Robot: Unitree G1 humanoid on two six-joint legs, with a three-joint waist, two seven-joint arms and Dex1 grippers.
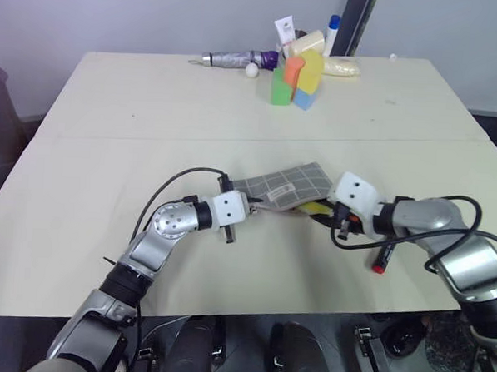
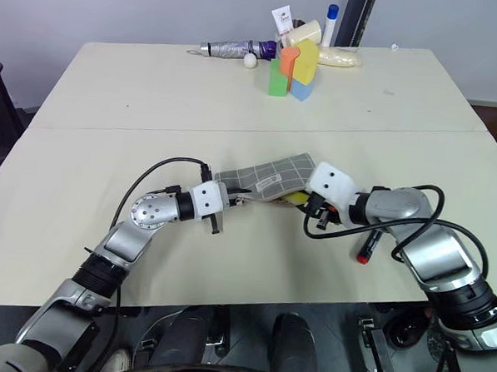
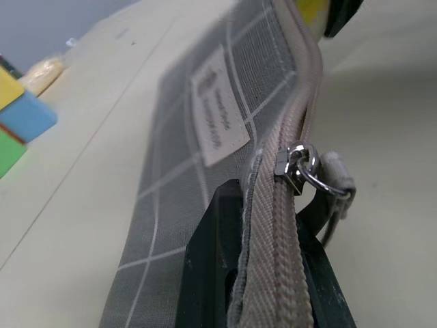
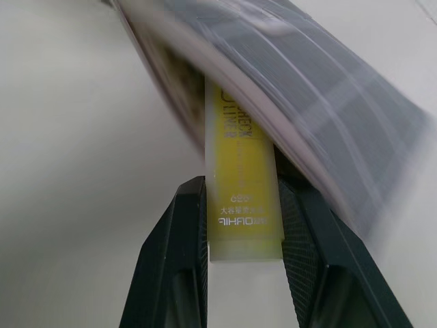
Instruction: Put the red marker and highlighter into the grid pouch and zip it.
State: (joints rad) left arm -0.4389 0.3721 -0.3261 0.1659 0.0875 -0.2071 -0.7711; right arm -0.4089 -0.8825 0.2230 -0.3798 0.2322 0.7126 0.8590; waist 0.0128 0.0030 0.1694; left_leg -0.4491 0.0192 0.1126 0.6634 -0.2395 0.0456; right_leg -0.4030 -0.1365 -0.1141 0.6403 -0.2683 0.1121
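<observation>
Cream table (image 1: pixel 101 128), seam across middle. Red marker (image 1: pixel 382 261) lies on it just right of right gripper (image 1: pixel 329 213). Colored blocks (image 1: pixel 296 78), umbrella (image 1: pixel 234 60), bottles at far edge, well beyond both.

Both arms reach in over the desk's (image 1: pixel 80 227) near half, wrists angled toward each other, w/ the tools close together near the middle. Left tool (image 1: pixel 249 204) points fwd and to the right, about level; fingers (image 3: pixel 212 273) clamped shut on the zip edge of the grid pouch (image 1: pixel 286 186). Right tool (image 1: pixel 330 214) points left and tilts down, forearm bent in from the right edge; its fingers (image 4: pixel 181 225) pinch the highlighter (image 4: pixel 242 205) by its end.
</observation>
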